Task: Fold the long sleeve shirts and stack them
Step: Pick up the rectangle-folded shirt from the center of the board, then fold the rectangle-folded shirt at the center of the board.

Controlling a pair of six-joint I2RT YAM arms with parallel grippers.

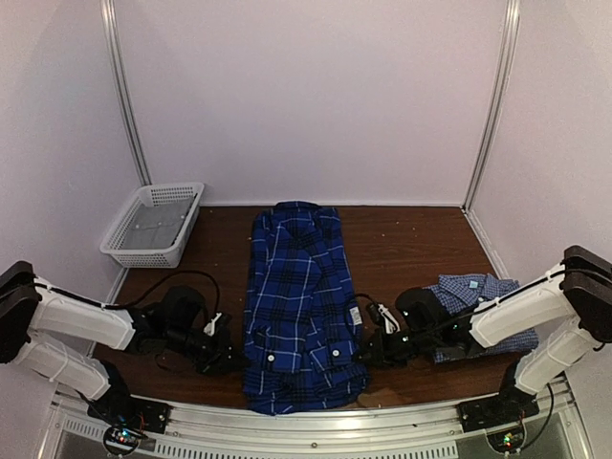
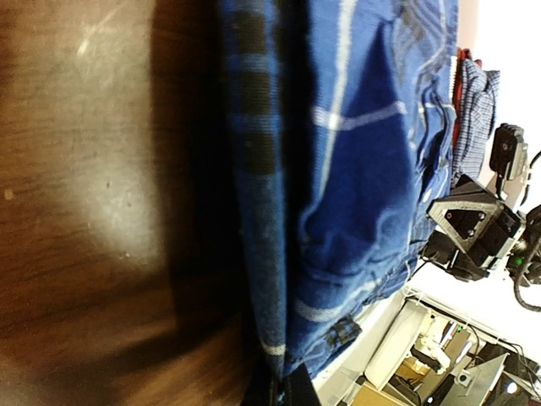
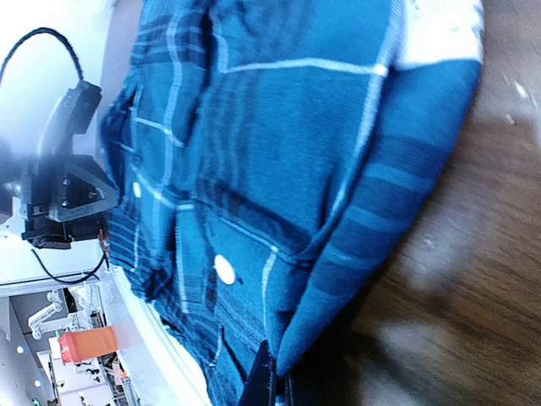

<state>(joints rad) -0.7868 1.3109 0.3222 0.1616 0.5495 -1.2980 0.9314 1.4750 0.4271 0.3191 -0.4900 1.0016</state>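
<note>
The dark blue plaid shirt (image 1: 298,306) lies down the middle of the table as a long folded strip, collar end far. My left gripper (image 1: 234,361) is at its near left edge, low on the table. In the left wrist view the jaws (image 2: 283,393) are shut on that cloth edge (image 2: 355,169). My right gripper (image 1: 368,352) is at the near right edge. In the right wrist view its jaws (image 3: 270,387) pinch the folded edge of the plaid shirt (image 3: 296,144). The paler small-check shirt (image 1: 478,292) lies folded at the right, partly behind my right arm.
A white mesh basket (image 1: 153,225) stands at the back left corner. Pale walls close in the table on three sides. A metal rail (image 1: 306,426) runs along the near edge just below the shirt's hem.
</note>
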